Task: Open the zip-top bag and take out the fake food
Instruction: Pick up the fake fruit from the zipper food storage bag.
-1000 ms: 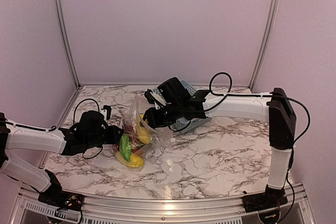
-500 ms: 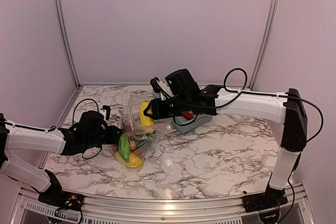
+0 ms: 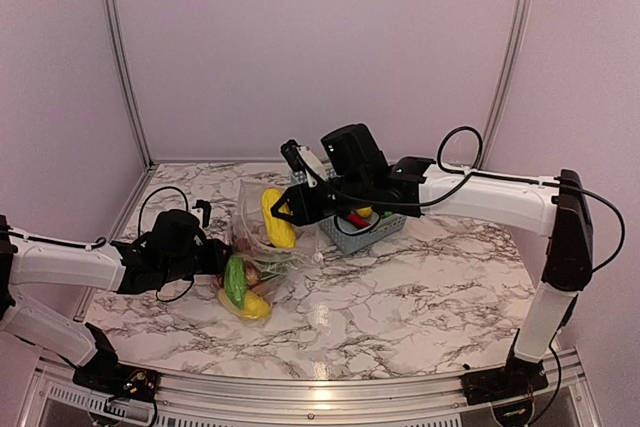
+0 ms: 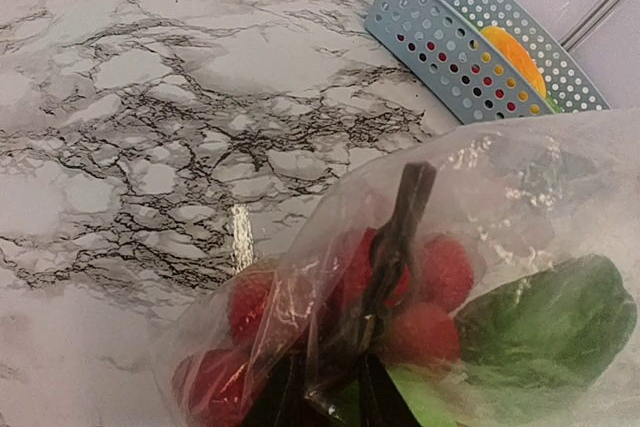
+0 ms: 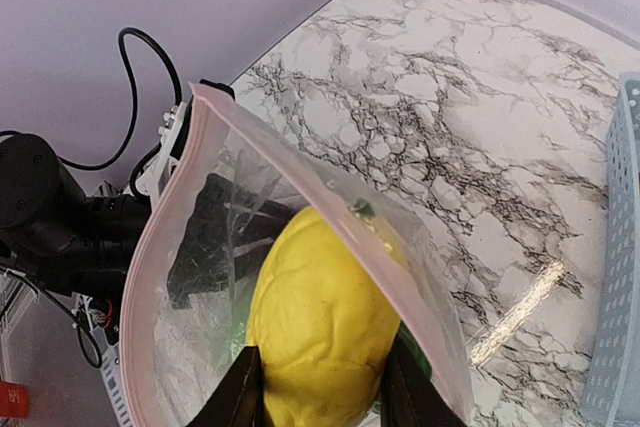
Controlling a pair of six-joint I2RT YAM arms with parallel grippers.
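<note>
1. The right jaws are clamped on a yellow toy fruit (image 5: pixel 320 337), one finger on each flank and low on its body. The hold looks centred.
2. The left jaws are pinched together on a fold of the zip-top bag (image 4: pixel 500 167), close to the red fruits (image 4: pixel 430 282) and the green leaf (image 4: pixel 545 332) inside it.
3. The bag lies on the tabletop (image 3: pixel 420 297) between the two arms with its mouth open. The pink zip strip (image 5: pixel 140 257) loops around the yellow fruit, which sits in the mouth, apparently part way out. Film drapes over its upper side.
4. The step in hand looks like drawing this fruit clear of the mouth. Pull along the line of the opening, up and away from the left arm, so the strip slides off the fruit instead of catching on its widest part. Go slowly, because the film is likely to cling.
5. The left hold needs to be firm and low. If the bag rises with the fruit, the loose pieces may tumble toward the mouth or the film may slip out.
6. A green piece (image 3: pixel 236 280) and another yellow piece (image 3: pixel 258 307) remain in the bag's lower end, so the task seems partly done.
7. The blue basket (image 3: pixel 345 237) stands just beside the bag on the right arm's side, with a few coloured pieces in it. It is probably the place to set the fruit down.
</note>
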